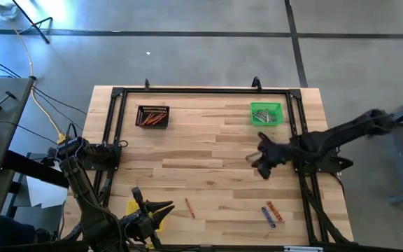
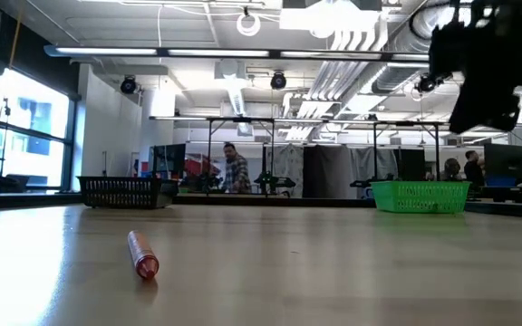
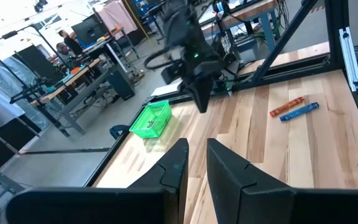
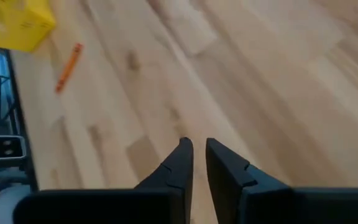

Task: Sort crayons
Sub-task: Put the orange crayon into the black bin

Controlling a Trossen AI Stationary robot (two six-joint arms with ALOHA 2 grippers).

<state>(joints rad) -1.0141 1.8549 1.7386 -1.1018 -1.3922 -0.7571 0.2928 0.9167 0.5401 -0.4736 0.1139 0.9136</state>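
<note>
An orange-red crayon [image 1: 189, 207] lies on the table near the front; it also shows in the low view [image 2: 141, 255] and in the right wrist view [image 4: 68, 66]. A blue crayon [image 1: 268, 215] and an orange one [image 1: 275, 210] lie side by side at the front right, and show in the left wrist view as well [image 3: 298, 112]. My right gripper [image 1: 261, 165] hangs above the table's right middle, shut and empty, pointing down [image 4: 194, 152]. My left gripper [image 1: 161, 209] waits at the front left, shut and empty [image 3: 194, 155].
A black tray [image 1: 152, 115] with orange crayons stands at the far left. A green tray [image 1: 266, 113] with grey crayons stands at the far right. A yellow tray [image 1: 137, 208] lies beside my left gripper. A black frame [image 1: 201, 90] borders the table. People stand in the room beyond.
</note>
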